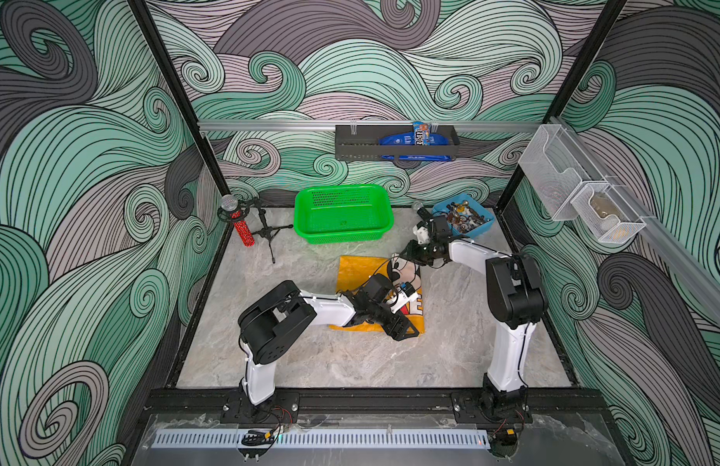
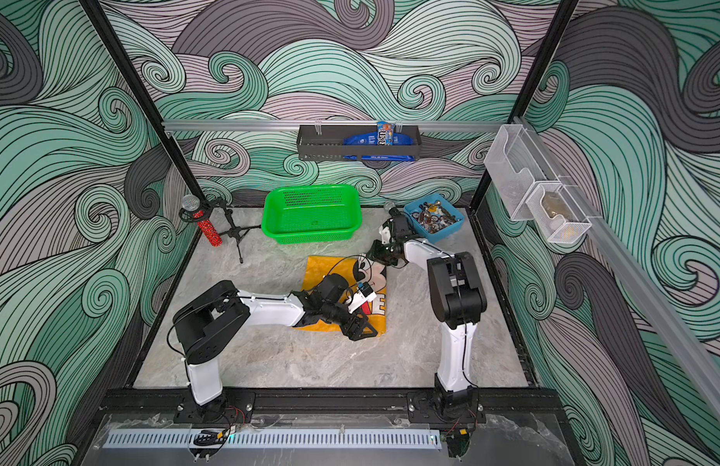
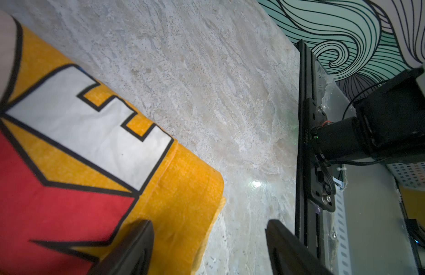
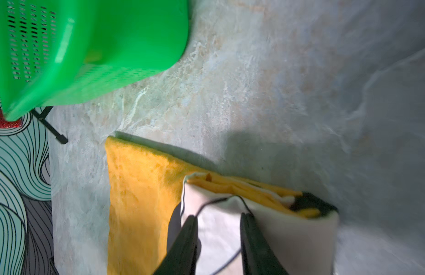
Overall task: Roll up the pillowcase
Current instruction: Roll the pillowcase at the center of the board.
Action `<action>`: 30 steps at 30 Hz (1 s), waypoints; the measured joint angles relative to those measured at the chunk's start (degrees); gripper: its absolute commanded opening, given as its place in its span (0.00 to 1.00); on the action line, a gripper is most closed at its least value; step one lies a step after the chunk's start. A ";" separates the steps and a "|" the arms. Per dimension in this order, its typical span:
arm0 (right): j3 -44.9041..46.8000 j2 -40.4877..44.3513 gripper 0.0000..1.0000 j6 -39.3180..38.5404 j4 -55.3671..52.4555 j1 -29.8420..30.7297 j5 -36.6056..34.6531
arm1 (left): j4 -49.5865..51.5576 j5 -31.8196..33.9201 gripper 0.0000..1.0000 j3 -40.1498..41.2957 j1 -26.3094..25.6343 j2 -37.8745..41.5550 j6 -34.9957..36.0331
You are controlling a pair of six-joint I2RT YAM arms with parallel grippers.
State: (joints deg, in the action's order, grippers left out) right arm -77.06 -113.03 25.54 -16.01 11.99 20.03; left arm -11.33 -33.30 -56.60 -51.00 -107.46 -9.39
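Note:
The mustard-yellow pillowcase [image 1: 358, 274] [image 2: 322, 270] lies folded on the marble table, mouse-head print and white lettering facing up. My left gripper [image 1: 406, 329] [image 2: 364, 331] is at its near right corner. In the left wrist view this gripper [image 3: 209, 238] is open, one finger over the yellow cloth [image 3: 182, 190], the other over bare table. My right gripper [image 1: 408, 254] [image 2: 374, 254] is low over the far right corner. In the right wrist view its fingers [image 4: 218, 226] stand a little apart over the white print, beside the layered fold edge of the pillowcase [image 4: 140, 202].
A green basket [image 1: 342, 237] [image 4: 87, 47] stands just behind the cloth. A blue tray [image 1: 477, 232] of small items sits at the back right, close to the right arm. A red microphone [image 1: 241, 226] on a tripod stands at the back left. Black frame rails edge the table.

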 measured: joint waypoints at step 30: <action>35.78 18.43 0.51 -0.48 5.88 -5.49 16.33 | 6.93 3.56 0.79 -5.31 13.53 2.84 2.49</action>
State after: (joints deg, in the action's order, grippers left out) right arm -41.28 -94.61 25.06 -10.13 6.50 36.36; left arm -4.40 -29.74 -61.91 -37.47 -104.62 -6.90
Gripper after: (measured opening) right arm 0.535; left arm 0.793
